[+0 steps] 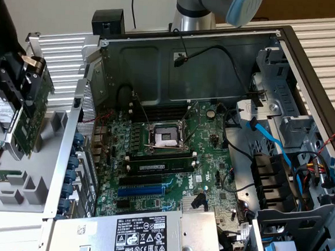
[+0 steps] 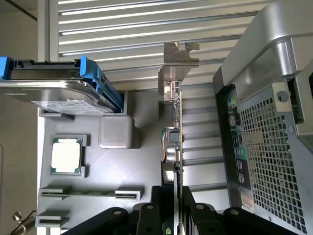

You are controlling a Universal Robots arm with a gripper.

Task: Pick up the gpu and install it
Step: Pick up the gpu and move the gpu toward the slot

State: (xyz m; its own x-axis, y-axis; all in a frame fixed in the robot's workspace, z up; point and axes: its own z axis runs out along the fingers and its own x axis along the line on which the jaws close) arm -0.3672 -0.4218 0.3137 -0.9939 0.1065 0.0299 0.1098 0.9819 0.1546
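Observation:
The gpu (image 1: 29, 116) is a small green card with a silver end bracket (image 1: 32, 64). It hangs tilted over the grey parts tray (image 1: 52, 152), at the exterior view's left, outside the open computer case. My black gripper (image 1: 9, 84) is shut on it. In the wrist view the gpu (image 2: 176, 139) shows edge-on, bracket (image 2: 179, 61) at the far end, with the gripper (image 2: 172, 211) clamped on its near edge, one finger on each face. The motherboard (image 1: 171, 160) lies inside the case, with a blue expansion slot (image 1: 143, 190) near its front.
On the tray sit a hard drive in a blue caddy (image 2: 61, 88), a processor chip (image 2: 66, 155) and a thin memory stick (image 2: 90, 192). The case's perforated rear wall (image 2: 266, 152) stands close beside the card. A power supply (image 1: 144, 235), cables and drive cages (image 1: 298, 213) crowd the case.

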